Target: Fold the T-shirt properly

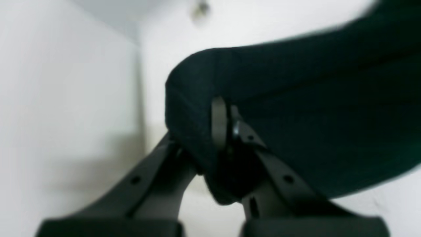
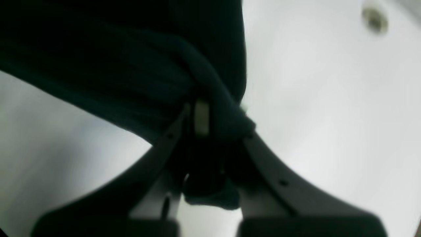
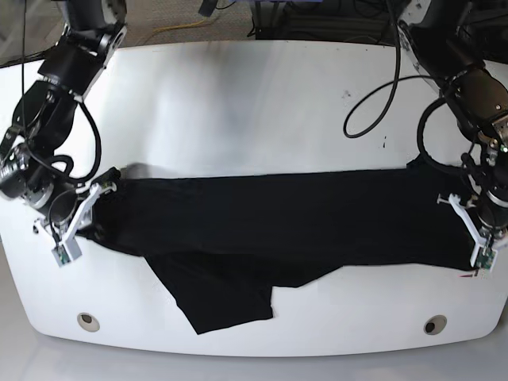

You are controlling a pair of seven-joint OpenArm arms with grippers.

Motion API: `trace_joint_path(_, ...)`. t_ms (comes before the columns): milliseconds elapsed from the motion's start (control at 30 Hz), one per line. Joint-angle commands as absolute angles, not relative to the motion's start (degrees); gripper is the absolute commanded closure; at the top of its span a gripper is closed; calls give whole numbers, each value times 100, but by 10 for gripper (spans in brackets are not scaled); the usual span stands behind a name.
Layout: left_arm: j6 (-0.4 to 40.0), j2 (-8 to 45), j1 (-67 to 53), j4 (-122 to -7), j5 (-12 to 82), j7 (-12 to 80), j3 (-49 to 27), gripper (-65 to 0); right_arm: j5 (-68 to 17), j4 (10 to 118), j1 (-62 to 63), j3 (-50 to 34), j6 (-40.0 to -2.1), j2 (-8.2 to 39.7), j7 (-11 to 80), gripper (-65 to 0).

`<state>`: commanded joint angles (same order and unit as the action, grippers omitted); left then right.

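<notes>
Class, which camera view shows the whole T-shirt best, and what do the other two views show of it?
The base view: the T-shirt is seen whole, stretched across the table between the left claw and right claw. Each wrist view shows only a blurred bunch of black fabric pinched in its own claw.

Black T-shirt (image 3: 294,218) stretched between both grippers.
Plain dark fabric runs as a wide band from the left gripper (image 3: 468,213) to the right gripper (image 3: 94,208), each clamping one bunched end; a loose flap lies nearer the left gripper.
</notes>
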<state>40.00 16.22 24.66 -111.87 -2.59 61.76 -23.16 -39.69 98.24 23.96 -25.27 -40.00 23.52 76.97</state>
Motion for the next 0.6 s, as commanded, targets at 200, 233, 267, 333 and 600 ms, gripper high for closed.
trace_joint_path(200,4000,2141,3969,-10466,-295,6176,-2026,0,-3952,9024,3890,-1578,-4000,2844,7679,0)
trace_joint_path(233,4000,2211,4259,-10343,-295,6176,-1938,0,-3969,8884,4136,-1446,-4000,2905,7653,0)
trace_joint_path(267,4000,2273,4453,-10273,-295,6176,-1886,0,-3987,8796,4347,-1332,-4000,2949,7635,0)
trace_joint_path(333,4000,2413,4919,-10123,-286,6167,-1824,0,-3969,8646,4822,-1042,-4000,3064,7618,0)
trace_joint_path(600,4000,2774,6914,-9499,-268,6141,-1103,0,-4013,8075,6519,-119,-4000,3301,7618,0)
